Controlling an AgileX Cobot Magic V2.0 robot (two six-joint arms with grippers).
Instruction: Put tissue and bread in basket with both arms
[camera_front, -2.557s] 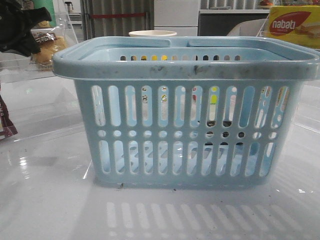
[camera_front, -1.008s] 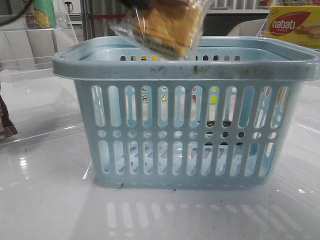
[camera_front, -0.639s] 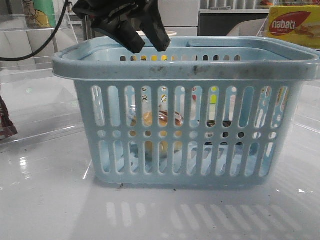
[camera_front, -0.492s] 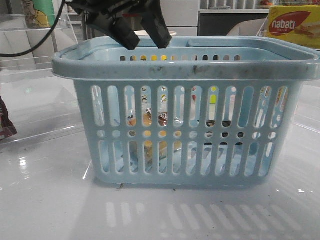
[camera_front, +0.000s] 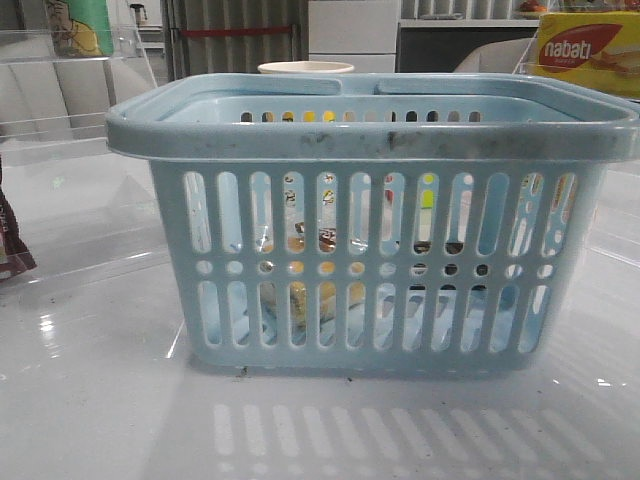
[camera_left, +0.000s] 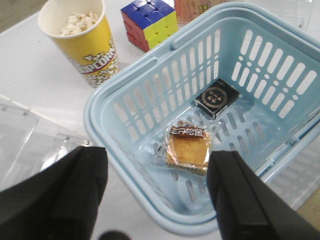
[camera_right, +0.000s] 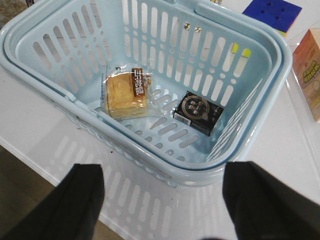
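The light-blue basket (camera_front: 370, 140) stands in the middle of the table. The bread (camera_left: 189, 150), in its clear packet with a dark label band, lies flat on the basket floor; it also shows in the right wrist view (camera_right: 127, 93) and through the slots in the front view (camera_front: 300, 240). A small black tissue packet (camera_left: 216, 98) lies next to it in the basket, and shows in the right wrist view too (camera_right: 198, 112). My left gripper (camera_left: 157, 200) is open and empty above the basket's rim (camera_left: 92, 117). My right gripper (camera_right: 162, 205) is open and empty above the table beside the basket (camera_right: 152, 167).
A yellow popcorn cup (camera_left: 80, 40) and a Rubik's cube (camera_left: 149, 22) stand behind the basket. A nabati box (camera_front: 590, 55) is at the back right. A pink-orange box (camera_right: 310, 70) sits beside the basket. Clear acrylic trays (camera_front: 70, 120) stand at the left.
My left gripper brought the bread over the basket and let it go. The bread dropped to the basket floor. The gripper has since risen out of the front view.
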